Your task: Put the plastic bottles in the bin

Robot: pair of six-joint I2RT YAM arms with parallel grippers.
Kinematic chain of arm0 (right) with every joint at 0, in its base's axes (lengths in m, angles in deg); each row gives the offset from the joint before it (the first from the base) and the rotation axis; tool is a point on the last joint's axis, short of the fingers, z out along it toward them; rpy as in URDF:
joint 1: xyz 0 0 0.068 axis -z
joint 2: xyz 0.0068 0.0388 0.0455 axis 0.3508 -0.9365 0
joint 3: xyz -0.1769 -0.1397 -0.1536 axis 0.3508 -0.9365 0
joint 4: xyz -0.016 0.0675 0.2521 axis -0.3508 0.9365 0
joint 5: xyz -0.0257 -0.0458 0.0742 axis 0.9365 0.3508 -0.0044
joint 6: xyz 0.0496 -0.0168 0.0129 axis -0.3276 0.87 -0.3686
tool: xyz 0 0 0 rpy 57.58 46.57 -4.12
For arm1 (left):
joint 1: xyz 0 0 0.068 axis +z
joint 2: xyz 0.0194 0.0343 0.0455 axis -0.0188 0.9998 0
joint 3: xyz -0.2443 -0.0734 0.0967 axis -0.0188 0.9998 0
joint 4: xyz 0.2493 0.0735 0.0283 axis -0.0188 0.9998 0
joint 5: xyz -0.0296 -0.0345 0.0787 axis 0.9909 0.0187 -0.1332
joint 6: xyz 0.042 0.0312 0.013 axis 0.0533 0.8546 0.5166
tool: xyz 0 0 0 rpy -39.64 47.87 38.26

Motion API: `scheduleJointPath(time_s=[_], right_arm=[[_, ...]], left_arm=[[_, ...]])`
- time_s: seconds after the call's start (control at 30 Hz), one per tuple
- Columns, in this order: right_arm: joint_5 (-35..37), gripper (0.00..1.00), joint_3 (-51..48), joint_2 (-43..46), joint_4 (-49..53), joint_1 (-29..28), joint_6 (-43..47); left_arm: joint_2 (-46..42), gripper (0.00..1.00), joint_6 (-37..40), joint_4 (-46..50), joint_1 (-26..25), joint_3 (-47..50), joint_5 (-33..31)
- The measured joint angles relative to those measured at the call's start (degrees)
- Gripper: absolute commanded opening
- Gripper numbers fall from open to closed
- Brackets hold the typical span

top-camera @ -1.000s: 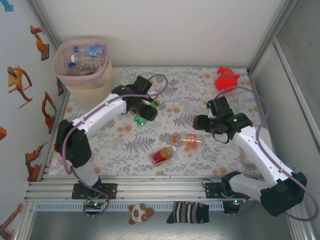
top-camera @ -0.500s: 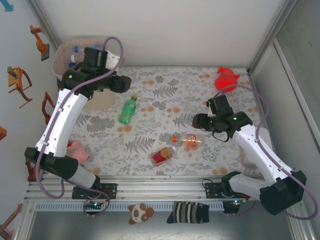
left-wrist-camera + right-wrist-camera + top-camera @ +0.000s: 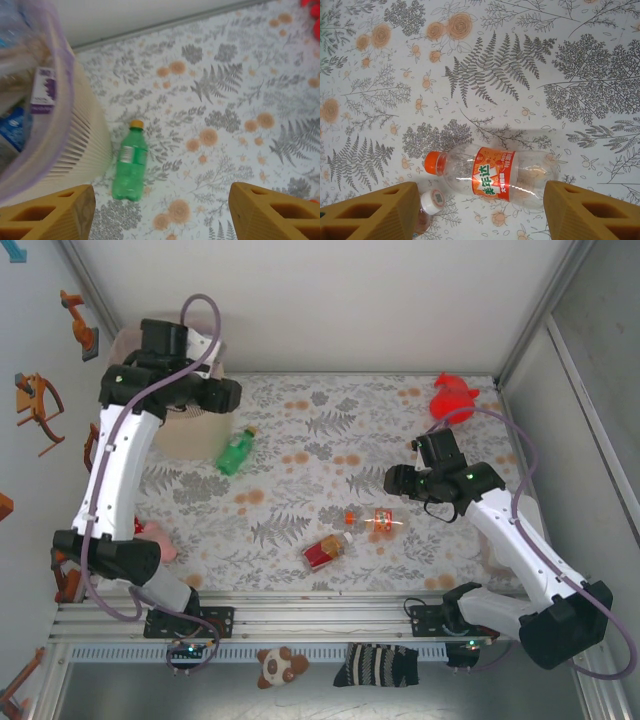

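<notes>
Green bottle [image 3: 233,452] fell short, now beside bin [image 3: 185,437], upper left. Left gripper [image 3: 160,212], right gripper [image 3: 480,212] parted, empty; I'll re-pick.

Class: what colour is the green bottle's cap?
Yellow-orange cap on the green bottle; best in left wrist view.

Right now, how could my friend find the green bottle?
Find the tall beige bin in the far left corner. On the flowery cloth just beside it lies the green bottle. It is the only all-green one, with a yellow cap.
</notes>
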Motion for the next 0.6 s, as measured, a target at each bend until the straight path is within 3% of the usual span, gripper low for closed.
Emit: scheduleJointPath(time_s=[0.3, 0.6], right_arm=[[0.0, 0.66, 0.0, 0.0, 0.0, 0.0, 0.1], [0.0, 0.65, 0.0, 0.0, 0.0, 0.0, 0.1]], left_arm=[[6.5, 0.75, 0.7, -1.4, -5.9, 9.8, -7.0], [13.6, 0.82, 2.4, -5.0, -7.0, 14.1, -11.0]])
